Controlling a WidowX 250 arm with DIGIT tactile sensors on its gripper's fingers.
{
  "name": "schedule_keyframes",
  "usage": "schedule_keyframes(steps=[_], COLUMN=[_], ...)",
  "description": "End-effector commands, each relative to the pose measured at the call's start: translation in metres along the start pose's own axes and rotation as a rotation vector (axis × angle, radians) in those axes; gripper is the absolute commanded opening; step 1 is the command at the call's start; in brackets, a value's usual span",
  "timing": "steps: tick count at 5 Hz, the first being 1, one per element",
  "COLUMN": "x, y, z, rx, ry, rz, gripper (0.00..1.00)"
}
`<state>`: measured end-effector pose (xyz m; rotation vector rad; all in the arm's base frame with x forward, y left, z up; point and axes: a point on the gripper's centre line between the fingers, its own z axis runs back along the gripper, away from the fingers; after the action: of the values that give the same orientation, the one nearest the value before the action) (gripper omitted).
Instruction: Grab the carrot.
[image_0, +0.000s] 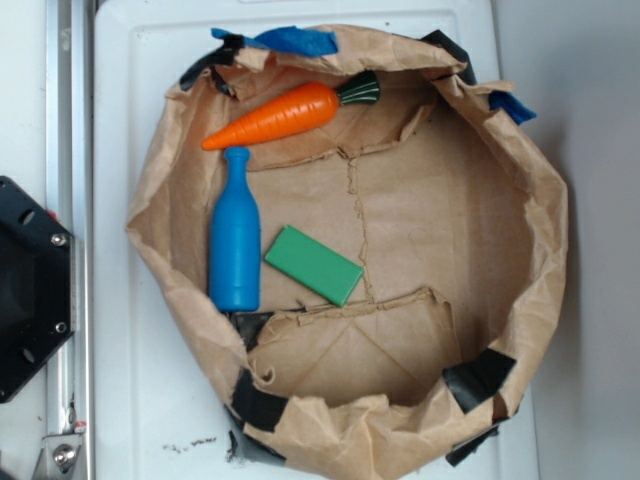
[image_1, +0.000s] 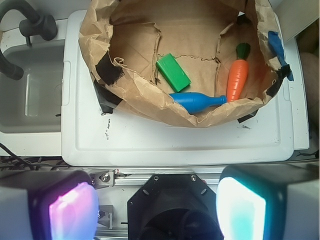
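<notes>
The carrot (image_0: 272, 118) lies inside the paper bag (image_0: 540, 200), near its rim, its green cap (image_0: 360, 90) toward the bag's wall and its tip just beside the neck of the blue bottle (image_0: 234, 245). A green block (image_0: 313, 264) lies just beside the bottle's body. The bag sits on a white table (image_1: 175, 145). In the wrist view the gripper (image_1: 157, 207) hangs well apart from the bag, jaws spread wide and holding nothing, with a sink (image_1: 30, 100) to one side
</notes>
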<state>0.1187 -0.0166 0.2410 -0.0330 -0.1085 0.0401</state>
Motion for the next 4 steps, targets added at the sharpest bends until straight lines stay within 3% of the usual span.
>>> schedule_keyframes(steps=[1, 2, 4], x=[0.0, 0.023, 0.088], y=[0.0, -0.01, 0.009], z=[0.0, -0.003, -0.038], rx=[0.0, -0.06, -0.055], ry=[0.0, -0.035, -0.095], rz=[0.0, -0.063, -0.014], gripper=[1.0, 1.0, 1.0])
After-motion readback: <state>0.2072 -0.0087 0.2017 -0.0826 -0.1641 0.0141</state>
